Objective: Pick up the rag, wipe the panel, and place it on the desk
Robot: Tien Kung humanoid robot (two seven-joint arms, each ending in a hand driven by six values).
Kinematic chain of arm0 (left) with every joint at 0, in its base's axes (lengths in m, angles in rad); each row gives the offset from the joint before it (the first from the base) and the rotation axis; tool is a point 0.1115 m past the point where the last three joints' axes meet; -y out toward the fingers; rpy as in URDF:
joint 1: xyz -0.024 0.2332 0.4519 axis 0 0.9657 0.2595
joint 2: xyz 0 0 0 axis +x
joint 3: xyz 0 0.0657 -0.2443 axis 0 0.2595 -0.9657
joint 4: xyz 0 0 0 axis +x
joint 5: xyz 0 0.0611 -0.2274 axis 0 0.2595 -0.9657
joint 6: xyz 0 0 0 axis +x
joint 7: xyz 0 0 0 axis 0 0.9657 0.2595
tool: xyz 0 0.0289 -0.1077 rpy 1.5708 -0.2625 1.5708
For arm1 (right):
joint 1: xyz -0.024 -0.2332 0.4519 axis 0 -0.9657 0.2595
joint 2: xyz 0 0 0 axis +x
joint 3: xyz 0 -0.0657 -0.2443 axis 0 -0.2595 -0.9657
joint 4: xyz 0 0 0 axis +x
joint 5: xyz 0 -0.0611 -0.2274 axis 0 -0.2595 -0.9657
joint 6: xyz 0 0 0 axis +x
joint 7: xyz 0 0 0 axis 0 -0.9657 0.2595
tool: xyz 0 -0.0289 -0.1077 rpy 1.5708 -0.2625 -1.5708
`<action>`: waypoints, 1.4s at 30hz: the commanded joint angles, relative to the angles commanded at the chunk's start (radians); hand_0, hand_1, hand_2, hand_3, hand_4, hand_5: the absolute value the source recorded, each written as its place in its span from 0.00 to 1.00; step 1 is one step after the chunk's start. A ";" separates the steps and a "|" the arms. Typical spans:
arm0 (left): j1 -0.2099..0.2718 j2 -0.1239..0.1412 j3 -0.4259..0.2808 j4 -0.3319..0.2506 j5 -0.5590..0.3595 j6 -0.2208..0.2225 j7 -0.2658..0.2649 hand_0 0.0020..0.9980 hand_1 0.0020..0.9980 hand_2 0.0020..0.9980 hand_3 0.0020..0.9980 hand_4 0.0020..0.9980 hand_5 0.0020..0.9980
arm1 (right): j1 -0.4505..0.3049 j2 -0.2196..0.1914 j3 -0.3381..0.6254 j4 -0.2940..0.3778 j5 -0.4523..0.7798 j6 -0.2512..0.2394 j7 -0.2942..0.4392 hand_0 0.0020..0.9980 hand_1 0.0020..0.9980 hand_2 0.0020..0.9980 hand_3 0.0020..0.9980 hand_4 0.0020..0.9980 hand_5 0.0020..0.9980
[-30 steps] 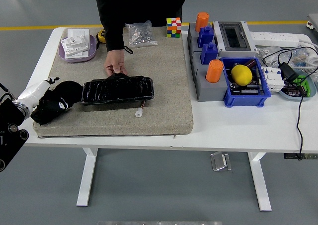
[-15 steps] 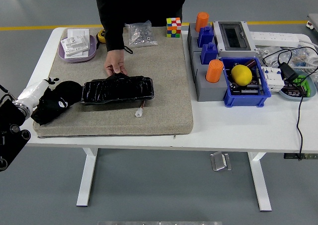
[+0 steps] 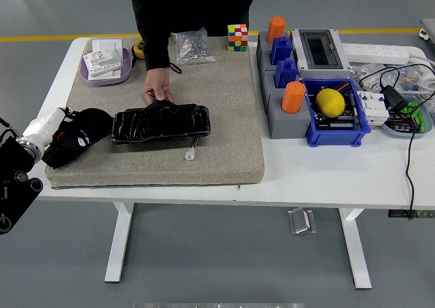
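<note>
At the far left edge, left hand (image 3: 60,132) reaching in over the beige mat (image 3: 224,117), black fingers curled onto the black rag (image 3: 80,134) and gripping it. Rag bunched on the mat's left part, just beside the left end of the glossy black panel (image 3: 161,123); cannot tell whether touching it. Behind these, near the table's far left corner, a purple tray (image 3: 102,75) holding white parts. Panel lying lengthwise on the mat, with a small white connector (image 3: 190,155) on a short wire just in front of its right end. At the panel's far edge, a person's hand (image 3: 158,88) pressing down on it, black sleeve above. Further back on the mat, a clear bag of metal parts (image 3: 190,46) and a coloured puzzle cube (image 3: 237,37). To the right of the mat, on the white table (image 3: 326,172), a grey block with orange cylinders (image 3: 293,97), then a blue bin (image 3: 338,114) with a yellow ball (image 3: 330,102) inside. At the far right, a power strip (image 3: 377,51) and black cables (image 3: 408,145).
</note>
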 joint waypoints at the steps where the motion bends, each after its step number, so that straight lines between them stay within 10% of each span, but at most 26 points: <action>1: 0.000 0.000 0.001 0.000 -0.004 0.008 -0.002 0.42 0.37 0.62 0.51 0.54 0.10 | 0.000 0.000 -0.002 0.000 0.001 0.000 0.000 0.73 0.59 0.67 0.58 1.00 0.43; 16: 0.001 0.002 0.019 0.006 -0.042 0.057 -0.010 0.36 0.24 0.49 0.41 0.46 0.00 | -0.002 0.003 -0.009 -0.002 0.007 0.001 -0.001 0.73 0.59 0.67 0.58 1.00 0.43; 23: 0.005 0.001 0.022 0.010 -0.051 0.082 -0.012 0.28 0.17 0.46 0.36 0.28 0.00 | -0.004 0.005 -0.010 -0.002 0.007 0.001 -0.001 0.73 0.59 0.67 0.58 1.00 0.42; 42: 0.026 -0.002 -0.059 -0.082 -0.056 0.107 -0.008 0.26 0.14 0.46 0.33 0.25 0.00 | -0.004 0.005 -0.025 -0.002 0.010 0.001 -0.002 0.73 0.59 0.67 0.58 1.00 0.42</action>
